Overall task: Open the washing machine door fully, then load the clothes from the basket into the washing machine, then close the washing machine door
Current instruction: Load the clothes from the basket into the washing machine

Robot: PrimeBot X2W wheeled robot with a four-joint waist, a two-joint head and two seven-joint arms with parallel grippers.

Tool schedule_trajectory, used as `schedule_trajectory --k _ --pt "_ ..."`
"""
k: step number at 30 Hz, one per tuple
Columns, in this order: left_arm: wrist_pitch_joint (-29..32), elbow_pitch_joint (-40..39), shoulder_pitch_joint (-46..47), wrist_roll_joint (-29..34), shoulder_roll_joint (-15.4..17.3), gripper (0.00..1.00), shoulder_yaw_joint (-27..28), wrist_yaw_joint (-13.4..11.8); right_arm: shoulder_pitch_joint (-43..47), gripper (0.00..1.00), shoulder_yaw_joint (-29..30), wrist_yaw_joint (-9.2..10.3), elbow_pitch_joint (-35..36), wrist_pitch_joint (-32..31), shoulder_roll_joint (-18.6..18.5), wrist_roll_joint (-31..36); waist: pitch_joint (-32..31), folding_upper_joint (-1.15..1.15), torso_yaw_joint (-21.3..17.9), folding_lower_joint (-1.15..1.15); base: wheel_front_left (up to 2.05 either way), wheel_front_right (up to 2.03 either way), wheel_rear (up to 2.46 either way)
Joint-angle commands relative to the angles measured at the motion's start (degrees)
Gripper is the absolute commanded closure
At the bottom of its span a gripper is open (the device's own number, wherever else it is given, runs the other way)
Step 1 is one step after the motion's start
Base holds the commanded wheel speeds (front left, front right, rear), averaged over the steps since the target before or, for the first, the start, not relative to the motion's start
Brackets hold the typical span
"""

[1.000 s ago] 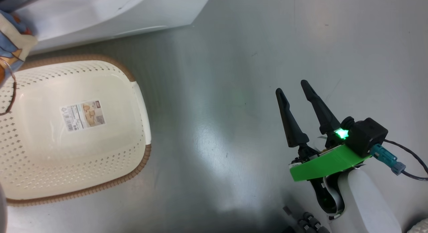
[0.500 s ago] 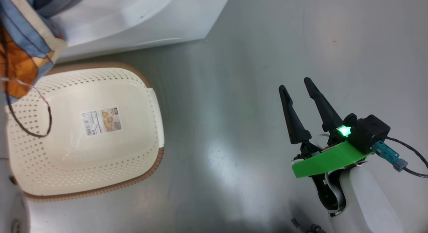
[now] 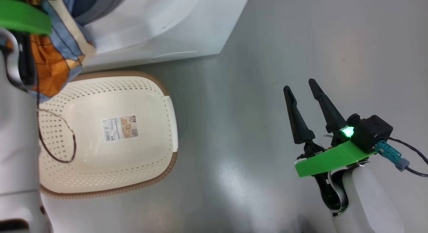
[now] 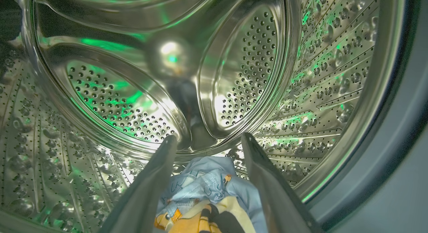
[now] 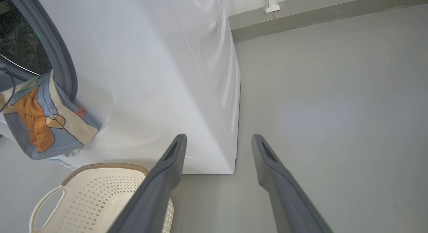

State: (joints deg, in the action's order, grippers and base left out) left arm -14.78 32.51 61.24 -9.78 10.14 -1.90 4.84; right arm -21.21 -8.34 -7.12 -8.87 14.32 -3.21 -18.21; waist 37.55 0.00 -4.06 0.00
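floor [image 3: 234, 92]: grey, glossy, with light glare near the middle of the head view.
washing machine [image 5: 150, 76]: white front-loader standing on the floor. Its round opening shows at the upper left of the right wrist view.
drum [image 4: 234, 59]: perforated steel, lit with green reflections; the left wrist camera looks straight into it.
gasket [image 5: 63, 62]: grey-blue rubber ring around the opening.
basket [image 3: 157, 102]: cream, perforated, brown rim. It sits on the floor just in front of the machine, below the opening, with its bare bottom showing.
clothes [image 5: 43, 122]: blue fabric with orange-brown print and cream parts, draped over the lower lip of the opening. One part hangs down the white front above the basket, and another part lies inside on the drum wall.
left gripper [image 4: 208, 136]: reaching into the drum, fingers spread wide. The fabric lies between them near their base, and nothing is pinched.
right gripper [image 3: 300, 85]: over bare floor, well to the right of the basket. The fingers are wide apart and holding nothing.
cord [image 3: 57, 152]: thin, dark, looping down across the basket's left part — where it starts I cannot tell.
label [image 3: 119, 128]: paper sticker on the basket's bottom; print too small to read.
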Motion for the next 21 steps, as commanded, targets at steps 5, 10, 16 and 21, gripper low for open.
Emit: schedule_trajectory --k 5,10,16,21 --pt "-0.2 -7.4 -7.6 -0.2 1.5 0.0 2.1 -0.4 1.5 0.0 -1.1 -0.36 0.6 0.7 0.3 0.3 -2.3 0.0 1.4 0.0 0.0 0.0 0.0" --pt "-0.2 -12.1 -13.1 -0.3 1.3 0.0 3.1 -0.5 1.5 0.0 -1.0 -0.36 0.5 0.7 0.3 0.4 -3.3 0.0 1.7 0.0 0.0 0.0 0.0" --pt "-0.2 -18.4 -20.9 -0.3 0.2 0.0 4.7 -1.0 1.9 0.0 -0.2 -0.36 0.3 0.7 0.3 0.9 -4.6 0.0 2.7 0.0 0.0 0.0 0.0" --pt "-0.2 -23.9 -28.4 -0.6 -1.5 0.0 6.7 -1.7 2.5 0.0 -0.4 -0.36 0.1 0.7 0.3 0.9 -5.8 0.0 3.1 0.0 0.0 0.0 0.0"
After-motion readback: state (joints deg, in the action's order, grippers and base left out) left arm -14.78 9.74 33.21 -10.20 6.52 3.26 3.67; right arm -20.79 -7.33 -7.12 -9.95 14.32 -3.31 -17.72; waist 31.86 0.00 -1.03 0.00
